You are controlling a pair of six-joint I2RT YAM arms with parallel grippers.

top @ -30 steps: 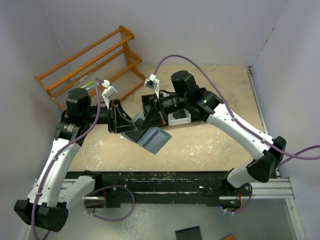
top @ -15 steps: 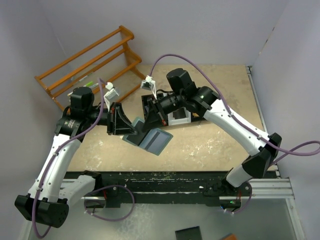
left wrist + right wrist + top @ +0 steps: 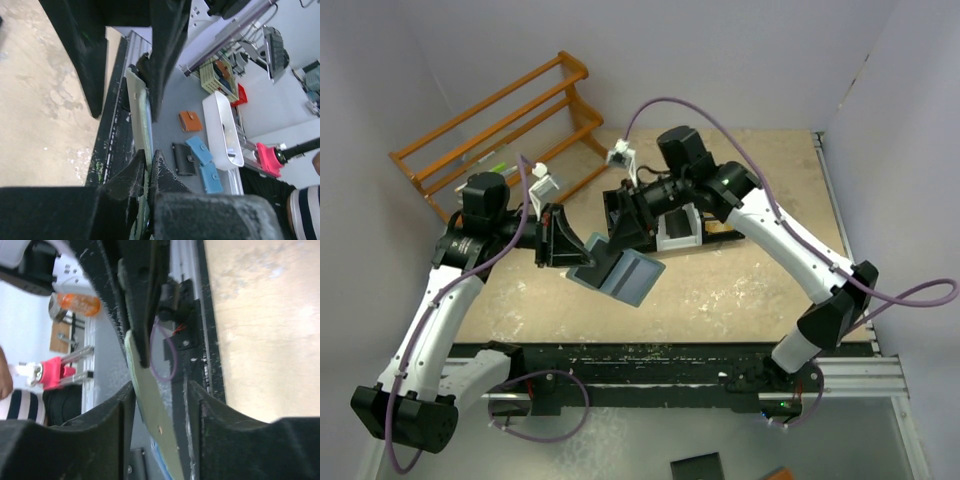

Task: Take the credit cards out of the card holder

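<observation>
Open card holder [image 3: 630, 280] is blue side up, its long axis slanting far-left to near-right. Both arms reach inward: the left gripper [image 3: 150, 157] pinches its edge, while the right gripper [image 3: 160, 390] has its jaws parted around it.

Open bifold card holder, held up off the desk

The small muted teal-green bifold card holder [image 3: 620, 272] hangs spread open above the tan desk [image 3: 750, 285]. It is tilted, and in the top view its light blue-grey inside with slot lines faces up. One leaf is pinched in the left hand [image 3: 150, 157] and shows there edge-on as a thin pale green strip. The other leaf, olive-green outside with a small stud, stands between the parted fingers of the right hand [image 3: 160, 390]. The credit cards cannot be told from the slots.
</observation>
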